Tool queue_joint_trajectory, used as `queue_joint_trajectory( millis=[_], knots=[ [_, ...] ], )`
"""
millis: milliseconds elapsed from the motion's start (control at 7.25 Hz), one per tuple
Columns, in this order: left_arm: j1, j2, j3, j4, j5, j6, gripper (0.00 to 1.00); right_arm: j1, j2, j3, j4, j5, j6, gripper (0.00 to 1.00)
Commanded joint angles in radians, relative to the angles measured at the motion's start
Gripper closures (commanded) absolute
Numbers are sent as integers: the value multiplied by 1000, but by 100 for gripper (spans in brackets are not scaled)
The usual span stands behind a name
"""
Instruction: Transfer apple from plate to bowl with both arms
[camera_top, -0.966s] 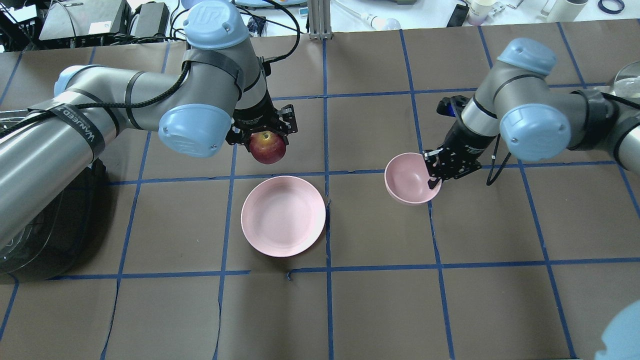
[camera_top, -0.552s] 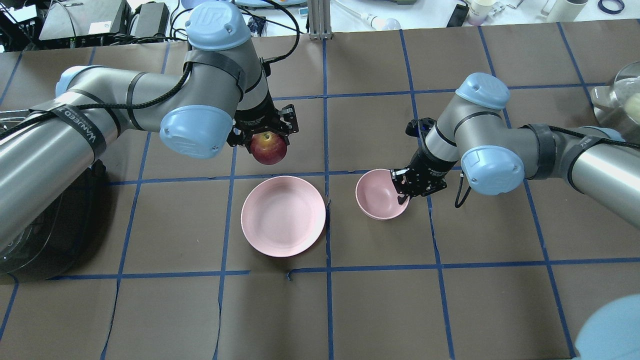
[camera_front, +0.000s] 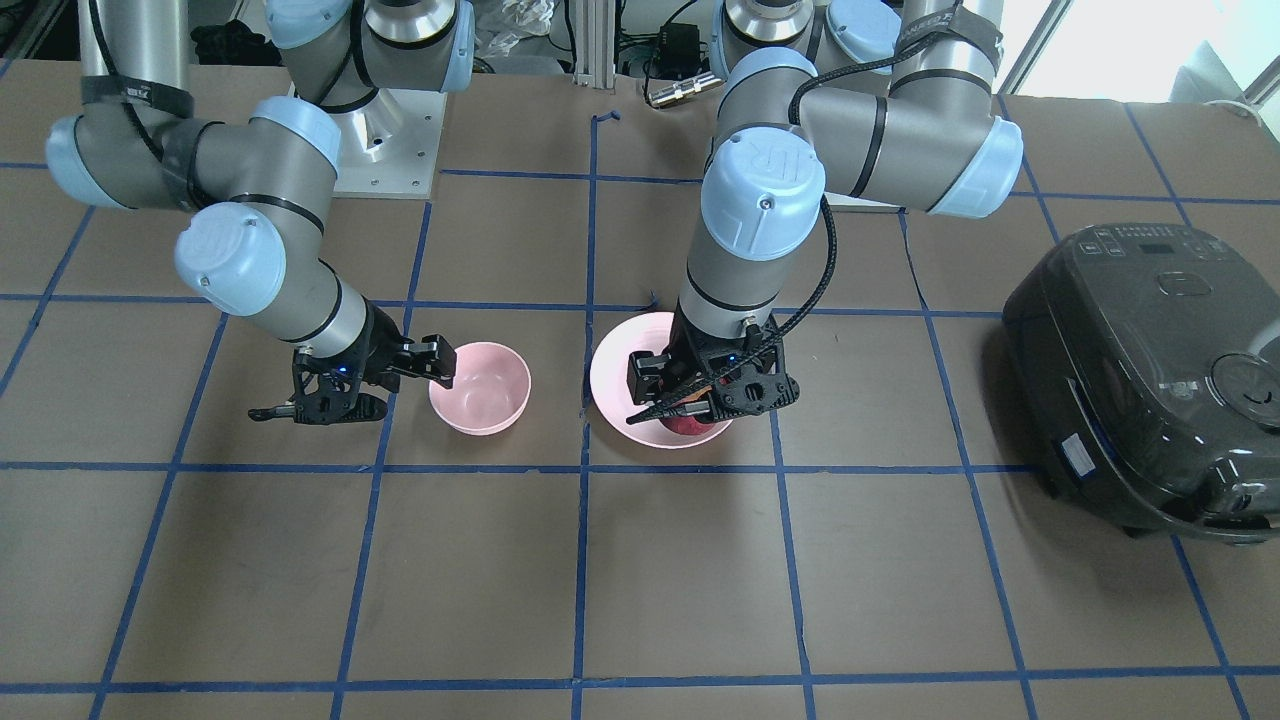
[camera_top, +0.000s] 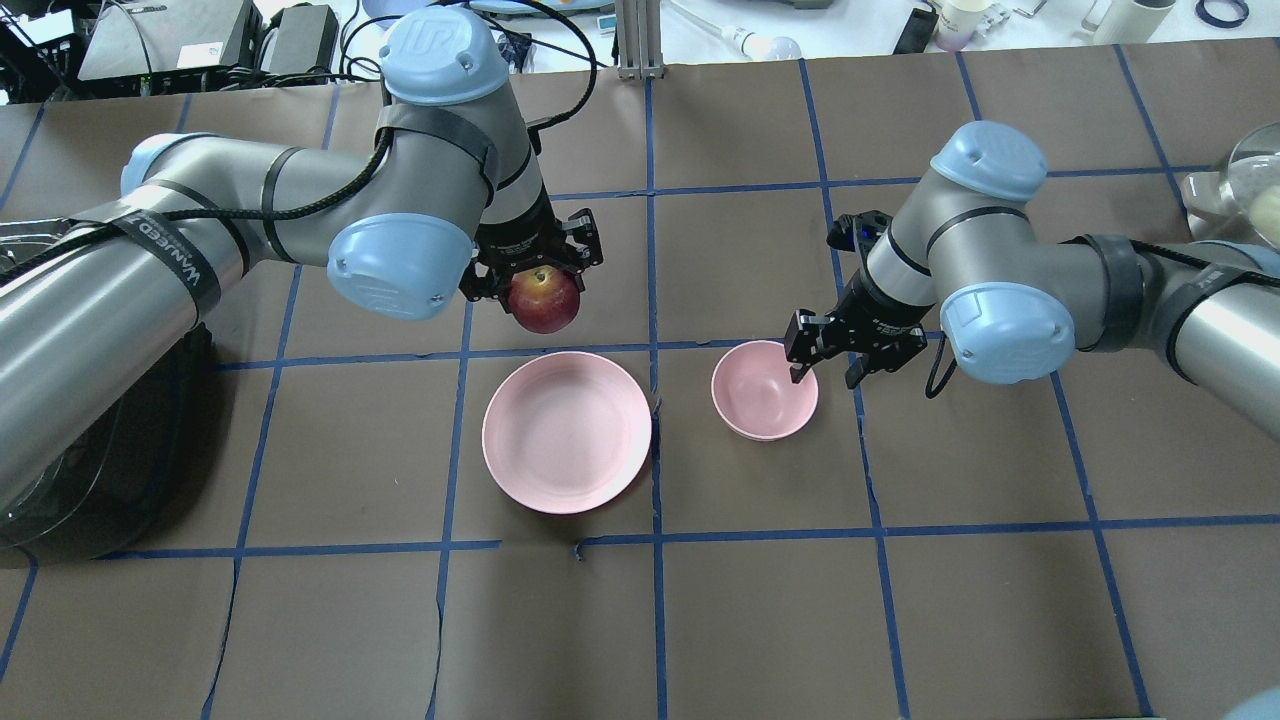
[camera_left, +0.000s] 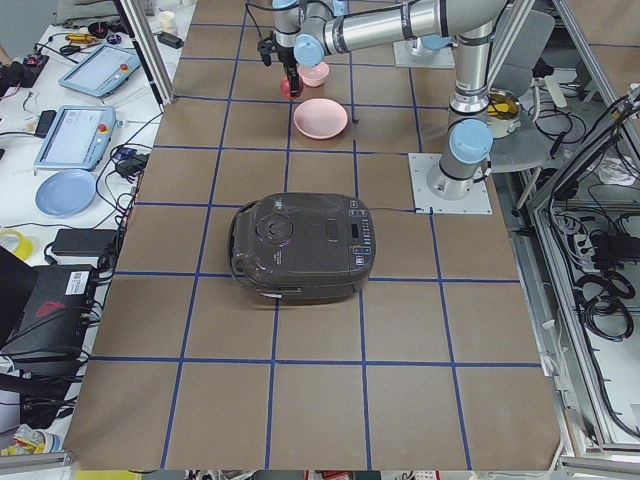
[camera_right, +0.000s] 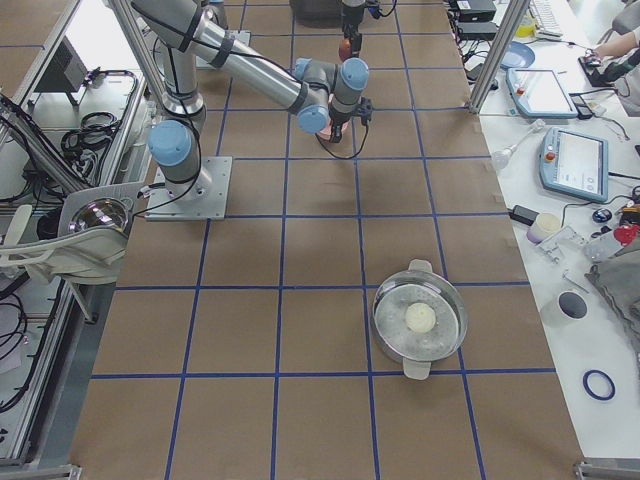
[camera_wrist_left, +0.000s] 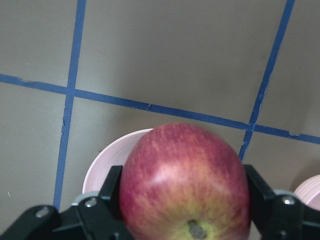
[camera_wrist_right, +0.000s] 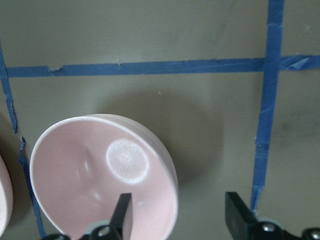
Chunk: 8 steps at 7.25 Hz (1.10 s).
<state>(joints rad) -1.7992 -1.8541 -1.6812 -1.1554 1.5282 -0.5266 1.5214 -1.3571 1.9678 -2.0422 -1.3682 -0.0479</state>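
- Left gripper (camera_top: 541, 284) has its jaws clamped on the apple (camera_top: 546, 302), held up clear of the plate (camera_top: 566, 432).
- Right gripper (camera_top: 828, 372) is spread wide, straddling the rim of the bowl (camera_top: 764, 390), which sits just beside the plate.

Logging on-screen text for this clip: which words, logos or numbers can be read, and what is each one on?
"UR": logo on the blue joint cap of the left arm.
"WANEED", the rest unreadable: on the black strap around that arm.
Panel print on the rice cooker: too small to read.
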Motion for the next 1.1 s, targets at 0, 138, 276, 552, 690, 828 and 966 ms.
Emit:
queue_joint_trajectory(
  millis=[0, 138, 276, 552, 690, 828, 966],
  knots=[
    [-52, -14, 0, 13, -33, -126, 100, -35, -36, -142, 144, -158, -13, 0],
    [-93, -34, 0, 28, -36, -230, 100, -62, -65, -205, 164, -154, -15, 0],
    [-153, -65, 1, 105, -36, -328, 100, -81, -106, -242, 201, -152, -15, 0],
    [-266, -117, 24, 189, -43, -540, 100, -87, -154, -286, 246, -167, -14, 0],
    [-299, -152, 73, 194, -43, -600, 100, -102, -149, -284, 247, -152, -6, 0],
    [-321, -186, 113, 194, -55, -654, 100, -104, -149, -277, 260, -153, -6, 0],
    [-336, -207, 112, 194, -56, -659, 100, -104, -149, -262, 263, -167, 2, 0]
  ],
)
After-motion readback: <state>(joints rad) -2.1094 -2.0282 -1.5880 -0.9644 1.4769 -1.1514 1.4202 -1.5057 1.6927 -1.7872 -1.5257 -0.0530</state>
